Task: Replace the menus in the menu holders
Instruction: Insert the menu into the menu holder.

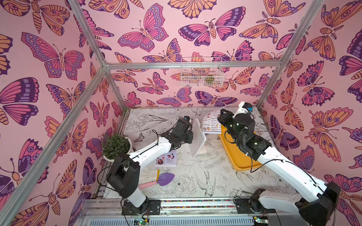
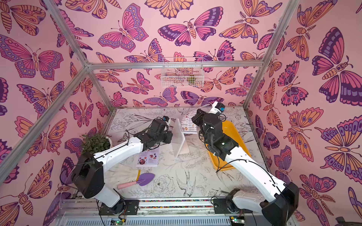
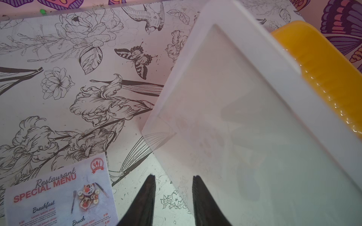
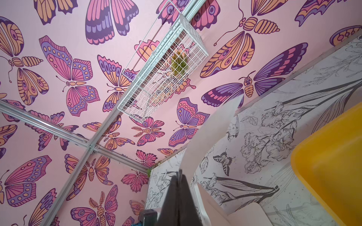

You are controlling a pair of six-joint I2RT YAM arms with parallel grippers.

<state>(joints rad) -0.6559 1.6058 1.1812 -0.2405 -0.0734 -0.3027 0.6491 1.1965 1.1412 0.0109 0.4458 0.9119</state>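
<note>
Menu holder (image 1: pixel 198 137) upright mid-table, seemingly empty for reloading. White menu (image 1: pixel 210 122) aloft at its 1 o'clock, curling, clamped in right gripper (image 4: pixel 179 177), likely bound for the slot. Pink menu (image 1: pixel 166 158) flat at 7 o'clock, out of the way. Left gripper (image 3: pixel 173 182) beside panel, jaws apart, probably to steady it

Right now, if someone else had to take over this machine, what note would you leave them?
Left claw: open, beside the menu holder, apparently gripping nothing.
Right claw: shut on the white menu, lifted beside the holder, by the yellow tray.
Pink menu: flat on the table, face up.
Done: holder looks empty.
Left: slide the white menu into it.
</note>
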